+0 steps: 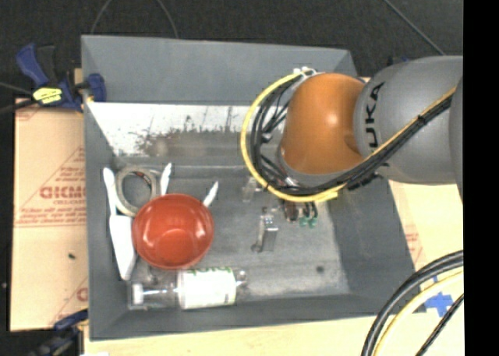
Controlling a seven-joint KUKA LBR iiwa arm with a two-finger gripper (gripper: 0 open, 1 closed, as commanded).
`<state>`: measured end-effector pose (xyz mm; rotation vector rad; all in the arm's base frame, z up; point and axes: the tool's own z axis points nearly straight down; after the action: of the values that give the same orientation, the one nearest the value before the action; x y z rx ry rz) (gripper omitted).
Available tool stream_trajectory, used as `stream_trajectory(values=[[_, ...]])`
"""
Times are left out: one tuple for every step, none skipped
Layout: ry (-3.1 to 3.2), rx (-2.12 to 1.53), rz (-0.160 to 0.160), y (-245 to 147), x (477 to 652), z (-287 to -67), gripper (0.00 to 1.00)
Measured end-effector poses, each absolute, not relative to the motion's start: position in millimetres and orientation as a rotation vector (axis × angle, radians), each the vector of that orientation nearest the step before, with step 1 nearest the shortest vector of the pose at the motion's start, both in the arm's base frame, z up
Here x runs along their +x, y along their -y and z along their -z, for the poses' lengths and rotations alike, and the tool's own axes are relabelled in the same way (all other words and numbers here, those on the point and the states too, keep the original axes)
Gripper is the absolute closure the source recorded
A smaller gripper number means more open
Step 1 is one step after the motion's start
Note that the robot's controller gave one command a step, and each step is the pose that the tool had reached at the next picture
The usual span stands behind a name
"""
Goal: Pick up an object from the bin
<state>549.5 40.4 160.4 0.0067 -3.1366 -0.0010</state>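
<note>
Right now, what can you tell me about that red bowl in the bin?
The red bowl is round and glossy, plastic by its look, seemingly open side up. It sits at the left of the bin, overlapping a white strip on its left. A tape roll lies at its upper left, a white bottle just below.

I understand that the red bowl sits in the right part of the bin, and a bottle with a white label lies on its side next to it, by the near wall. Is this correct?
Not quite. The camera view shows the red bowl in the left part of the bin, not the right. The bottle with a white label does lie on its side next to it, by the near wall.
</note>
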Motion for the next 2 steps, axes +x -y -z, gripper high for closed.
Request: stream_trajectory(values=[[3.145,0.004,0.002,-40,551.2,-165,0.0],[3.104,0.516,0.0,-113,561.2,-72,0.0]])
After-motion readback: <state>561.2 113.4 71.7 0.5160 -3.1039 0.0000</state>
